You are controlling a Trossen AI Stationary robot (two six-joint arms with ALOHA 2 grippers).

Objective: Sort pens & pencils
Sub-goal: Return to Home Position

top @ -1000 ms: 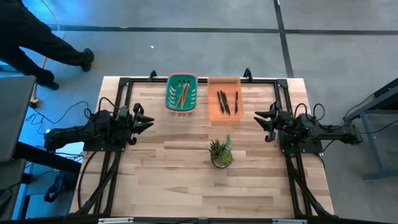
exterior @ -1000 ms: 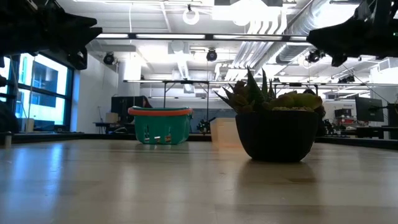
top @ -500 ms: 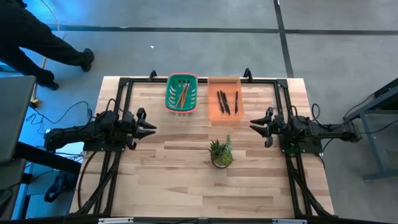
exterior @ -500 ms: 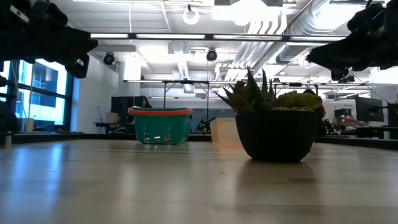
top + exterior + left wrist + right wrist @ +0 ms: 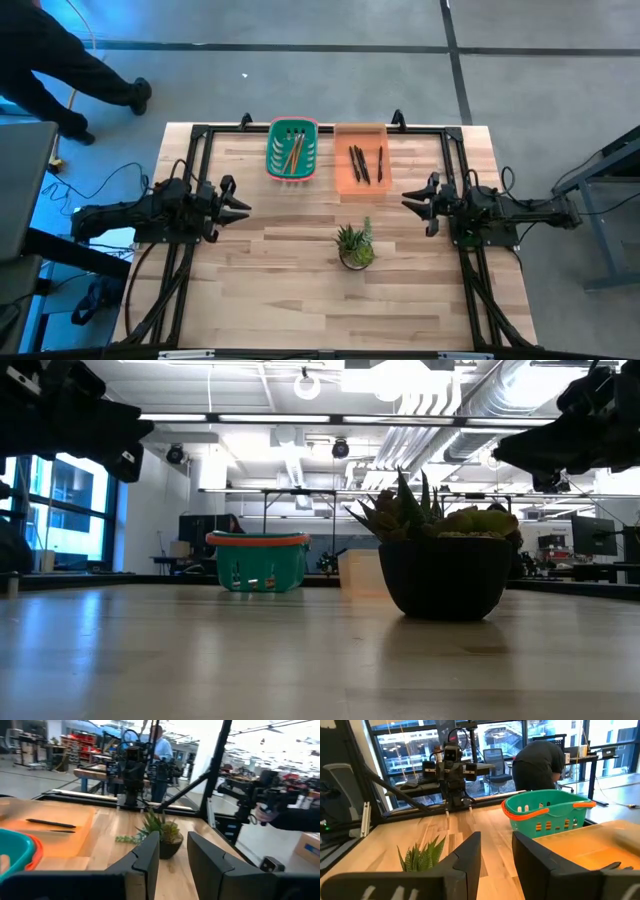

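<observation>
Pencils (image 5: 292, 152) lie in the green bin (image 5: 272, 160), beyond the plant (image 5: 354, 246) and toward the left arm's side. The pens (image 5: 360, 163) lie in the orange bin (image 5: 370, 186), straight beyond the plant. Left jaws and right jaws hang well out to either side of the plant, each parted and holding nothing.

In the low view the bin walls hide all contents, and the plant covers much of the orange bin.

The left wrist view shows the pens, with the green bin cut off at the edge.

In the right wrist view the bin wall hides the pencils, and a person (image 5: 540, 762) bends over in the room behind.

As I judge it, an arm folding home too low could clip the plant or a bin.
</observation>
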